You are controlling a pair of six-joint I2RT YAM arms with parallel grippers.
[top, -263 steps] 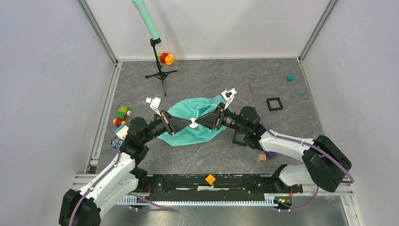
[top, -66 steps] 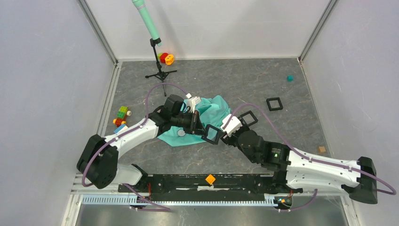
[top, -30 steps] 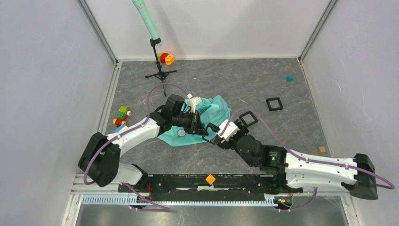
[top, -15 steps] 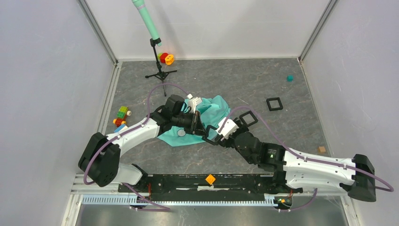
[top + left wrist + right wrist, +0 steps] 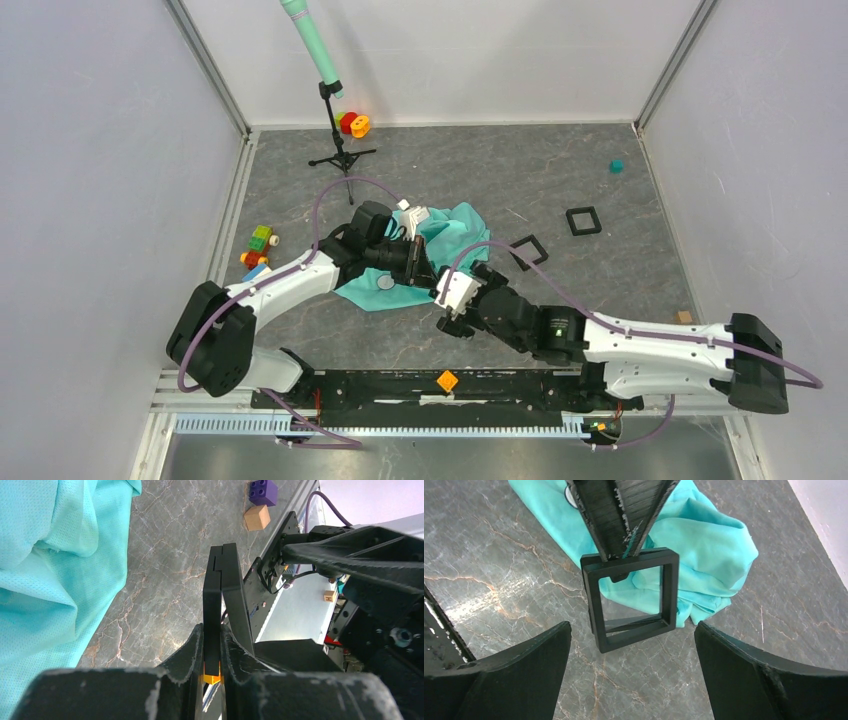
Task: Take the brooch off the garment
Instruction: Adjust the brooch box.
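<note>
toy blocks (image 5: 259, 245): I read a small coloured cluster at the left edge of the table, well apart from the cloth.
microphone stand (image 5: 338, 150): upright at the far left, with a red and an orange ring (image 5: 353, 124) just beside it.
left gripper (image 5: 618, 545): clamped on one bar of a black square frame (image 5: 670, 590). Its arm lies across the left part of the garment.
garment (image 5: 455, 232): crumpled in a heap at the middle of the table, just far of the held frame.
pale disc (image 5: 386, 283): sits on the near-left part of the garment. In the right wrist view the left fingers cover most of it.
brooch: I cannot tell whether the disc or the held frame is it.
held frame: sticks out past the left fingertips. Edge-on in the left wrist view it shows two thin layers over bare table, with the cloth off to one side. In the top view the right wrist hides it.
right gripper (image 5: 631, 627): jaws spread wide, one finger on each side of the held frame, touching nothing.
orange tag (image 5: 447, 381): on the near rail between the arm bases.
loose frames: one black frame (image 5: 527, 252) lies flat just right of the garment, and a second (image 5: 583, 220) lies farther right.
teal piece (image 5: 616, 166): far right, alone.
tan cube (image 5: 684, 317): near right, beside the right arm.
</note>
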